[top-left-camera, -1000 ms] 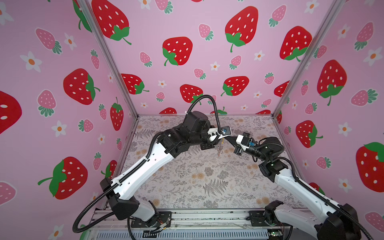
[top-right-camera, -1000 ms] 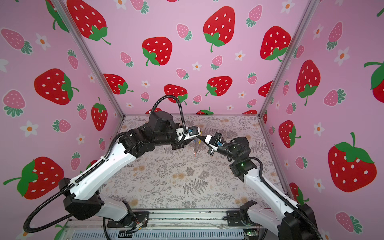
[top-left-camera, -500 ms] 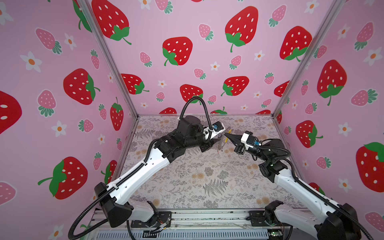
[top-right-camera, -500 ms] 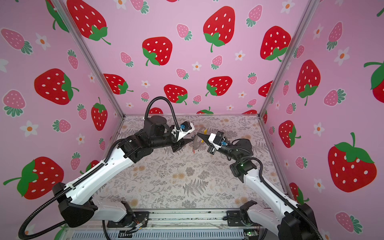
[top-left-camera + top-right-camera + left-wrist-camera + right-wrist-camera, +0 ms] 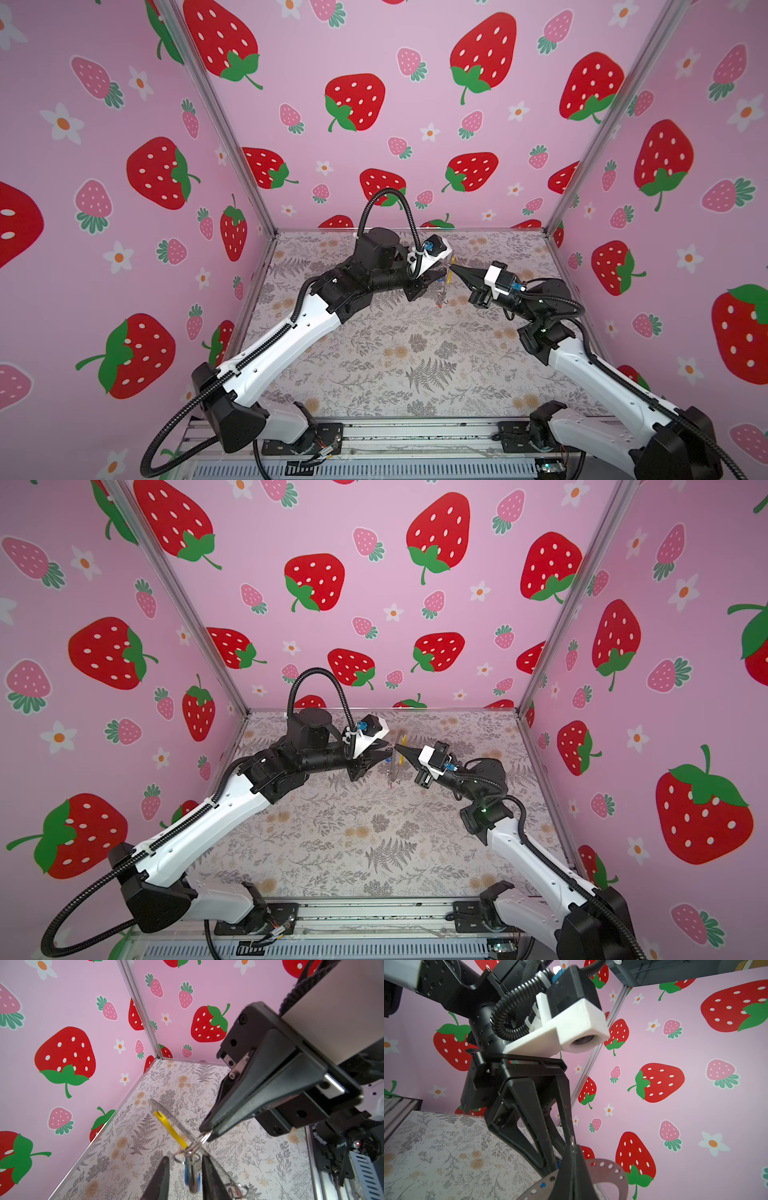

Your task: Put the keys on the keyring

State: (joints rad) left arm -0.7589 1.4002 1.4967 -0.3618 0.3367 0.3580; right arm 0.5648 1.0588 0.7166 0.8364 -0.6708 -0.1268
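Top views: high above arm bases, angled down toward back wall, far from left gripper and right gripper. Wrist cams: close behind own gripper, facing the opposite one. All share the spot where the grippers meet.

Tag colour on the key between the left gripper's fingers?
The tag is blue; the left wrist view shows it best.

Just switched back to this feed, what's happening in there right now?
Both arms are raised over the table, tips meeting. The right gripper is shut on the keyring, holding it in the air. The left gripper has its fingers either side of the blue-tagged key hanging at the hoop, not yet clamped. The red-tagged key dangles lower.
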